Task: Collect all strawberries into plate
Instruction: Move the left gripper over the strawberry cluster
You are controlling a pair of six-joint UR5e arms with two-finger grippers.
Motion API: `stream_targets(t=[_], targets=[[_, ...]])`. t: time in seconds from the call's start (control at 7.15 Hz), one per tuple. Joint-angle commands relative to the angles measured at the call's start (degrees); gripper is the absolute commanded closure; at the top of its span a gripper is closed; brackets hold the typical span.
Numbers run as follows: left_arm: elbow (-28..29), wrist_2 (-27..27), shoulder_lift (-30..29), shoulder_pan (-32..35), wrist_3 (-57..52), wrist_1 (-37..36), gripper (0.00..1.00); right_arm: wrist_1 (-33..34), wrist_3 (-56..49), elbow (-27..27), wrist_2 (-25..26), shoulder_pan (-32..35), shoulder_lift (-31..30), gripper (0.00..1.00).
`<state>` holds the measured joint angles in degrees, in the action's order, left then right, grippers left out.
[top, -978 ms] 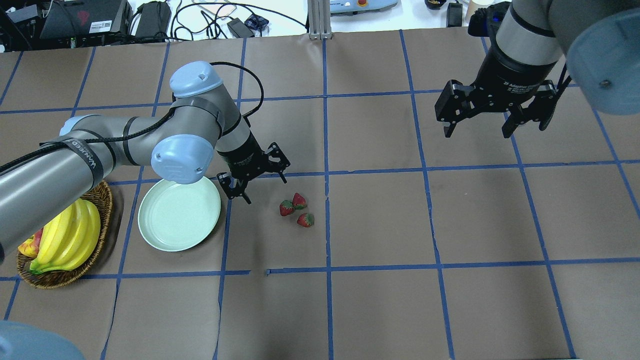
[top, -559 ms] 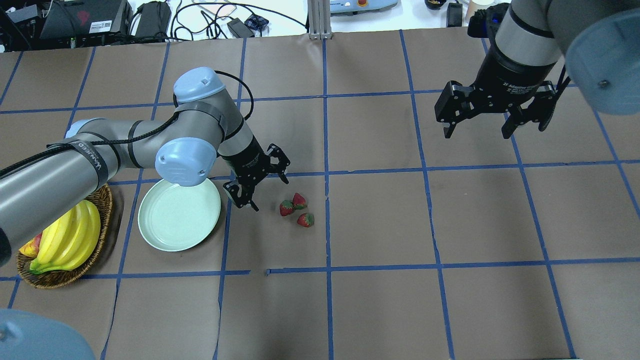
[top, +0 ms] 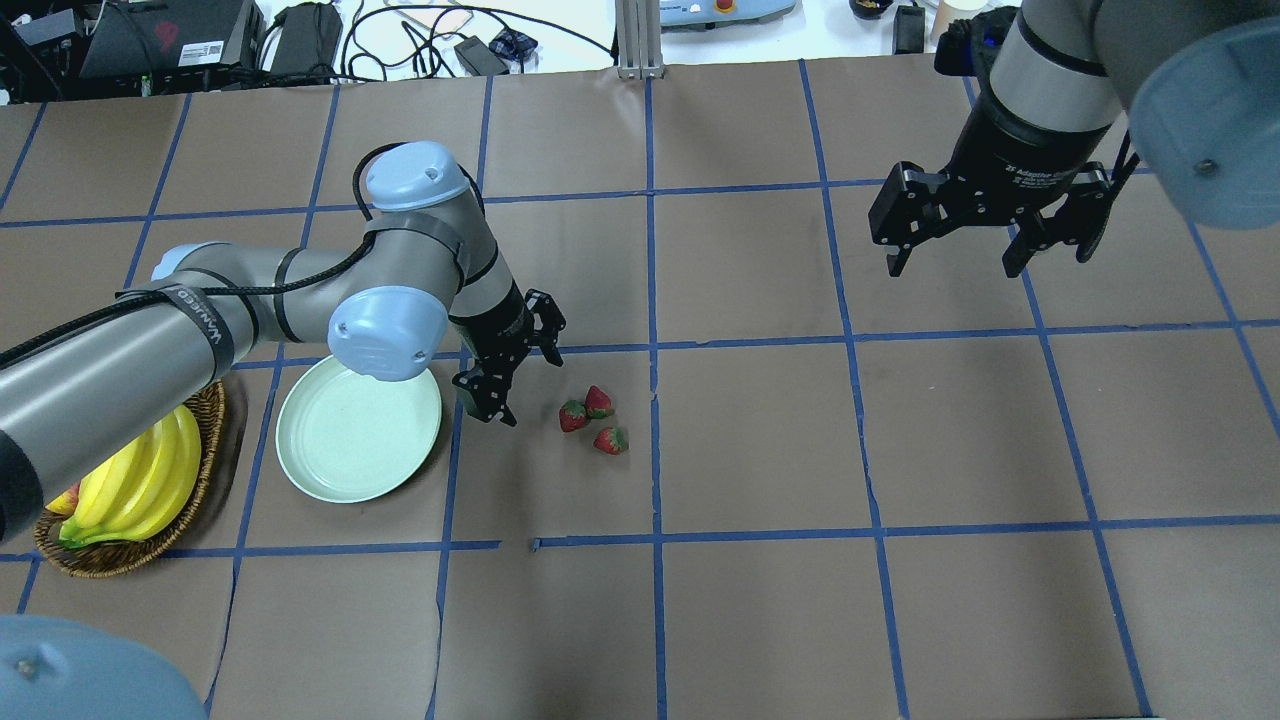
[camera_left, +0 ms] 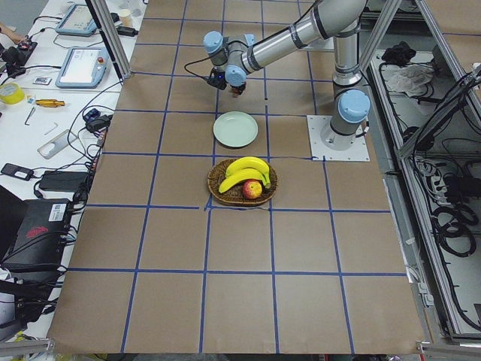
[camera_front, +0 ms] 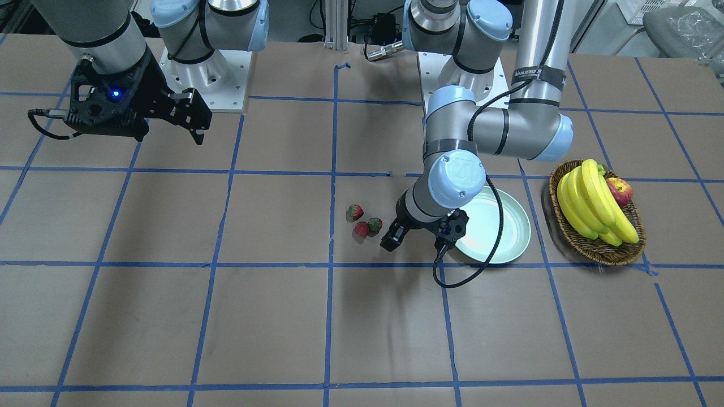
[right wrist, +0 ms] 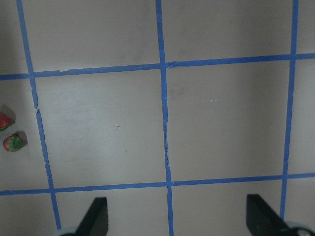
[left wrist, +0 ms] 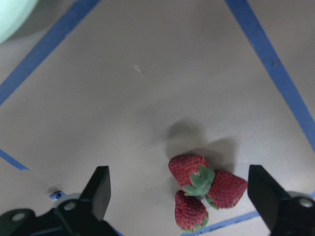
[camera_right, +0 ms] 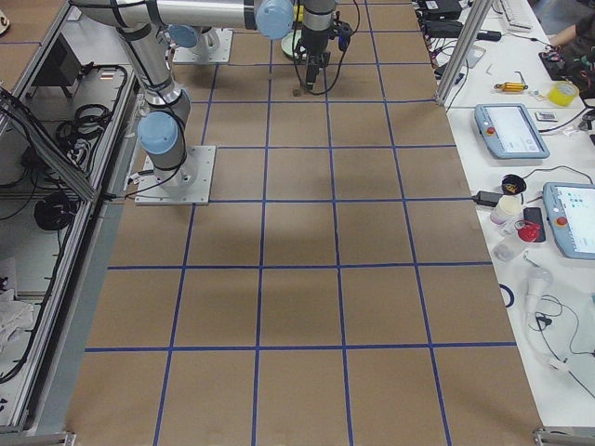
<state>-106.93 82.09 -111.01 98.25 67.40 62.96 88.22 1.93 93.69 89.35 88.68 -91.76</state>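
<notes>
- strawberries (top: 598, 402): all three lie in a tight cluster on the brown paper, just left of the centre of the overhead view. they are beside a vertical blue tape line and well clear of the plate (top: 350, 445).
- the plate sits at left centre of that view and holds nothing, so no berry has been collected yet.
- what has changed over the last second: the left arm's wrist has swung round and its elbow joint has moved up the frame. the left gripper (top: 530, 390) has turned and edged rightward, from the plate's rim towards the berries.
- the berries, the plate and the right arm have not moved in that time.
- the left gripper is spread wide and holds nothing. in its wrist view the dark fingertips (left wrist: 101, 189) sit at the lower left and lower right corners, and the berries (left wrist: 194, 174) lie low in the frame between them.
- my reading is that this is the approach for the first pick. the jaws are lined up with the cluster but not yet down on it.
- the berries touch one another, so closing on one may nudge or roll its neighbours. a grasp from the outer edge of the cluster looks safer.
- the right gripper (top: 952, 268) hangs at the upper right of the overhead view, also spread apart and empty, far from the fruit.
- the wicker basket (top: 100, 565) at lower left plays no part here.
</notes>
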Motion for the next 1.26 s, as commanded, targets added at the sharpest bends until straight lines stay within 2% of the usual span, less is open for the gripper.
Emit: stream_targets(t=[0.0, 0.14, 0.28, 0.56, 0.7, 0.84, 1.12], targets=[[-0.7, 6.0, 0.4, 6.3, 9.6, -7.2, 0.0, 0.0, 0.0, 0.0, 0.0, 0.0, 0.1, 0.0], [-2.6, 10.3, 0.6, 6.7, 9.1, -9.4, 0.0, 0.0, 0.0, 0.0, 0.0, 0.0, 0.2, 0.0], [-4.6, 10.5, 0.5, 6.7, 9.7, -14.7, 0.0, 0.0, 0.0, 0.0, 0.0, 0.0, 0.2, 0.0], [-6.1, 10.1, 0.6, 6.7, 15.1, -16.3, 0.03, 0.0, -0.1, 0.0, 0.4, 0.0, 0.2, 0.0], [-5.7, 9.1, 0.4, 6.6, 18.0, -16.4, 0.05, 0.0, -0.1, 0.0, 0.6, 0.0, 0.2, 0.0], [-6.3, 5.5, -0.2, 6.5, 20.5, -16.0, 0.05, 0.0, -0.1, 0.0, 0.7, 0.0, 0.2, 0.0], [-6.2, 3.7, -0.2, 6.6, 21.8, -15.6, 0.07, 0.0, 0.0, 0.0, 0.9, 0.0, 0.2, 0.0]])
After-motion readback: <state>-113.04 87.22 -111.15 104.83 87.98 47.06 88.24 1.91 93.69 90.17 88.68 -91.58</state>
